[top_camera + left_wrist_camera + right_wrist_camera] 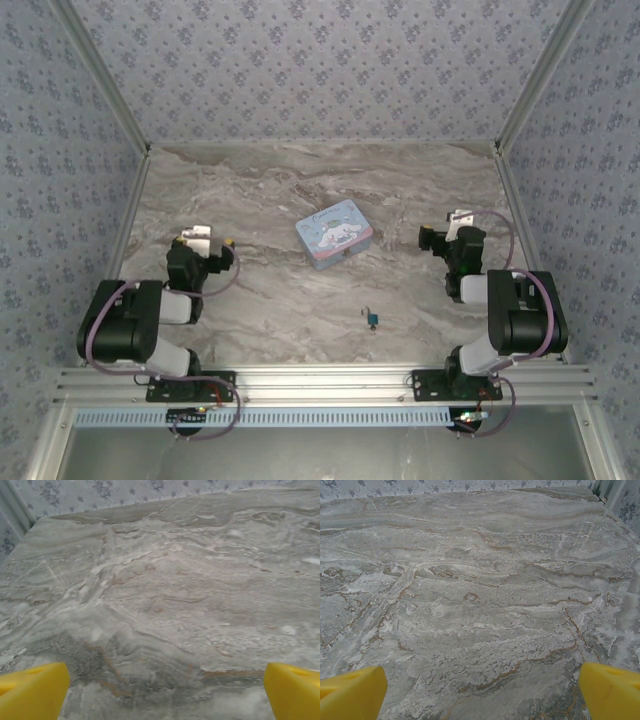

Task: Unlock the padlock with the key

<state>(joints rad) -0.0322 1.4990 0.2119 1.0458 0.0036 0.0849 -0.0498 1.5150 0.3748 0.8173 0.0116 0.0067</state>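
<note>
Left gripper (pixel 162 692) and right gripper (pixel 482 692) both have jaws wide apart, nothing held; tiny blue padlock (pixel 371 320) sits between them, nearer the right. Cartoon tin (pixel 335 234) is beyond it.

Padlock (pixel 371 320) on table (pixel 300 180), before tin (pixel 335 233), slightly right.

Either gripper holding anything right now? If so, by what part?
Nothing held. Left gripper and right gripper both open, empty; padlock lies untouched on the table.

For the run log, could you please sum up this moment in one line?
left gripper: open, empty | right gripper: open, empty | padlock: on table, untouched | tin: mid-table
</note>
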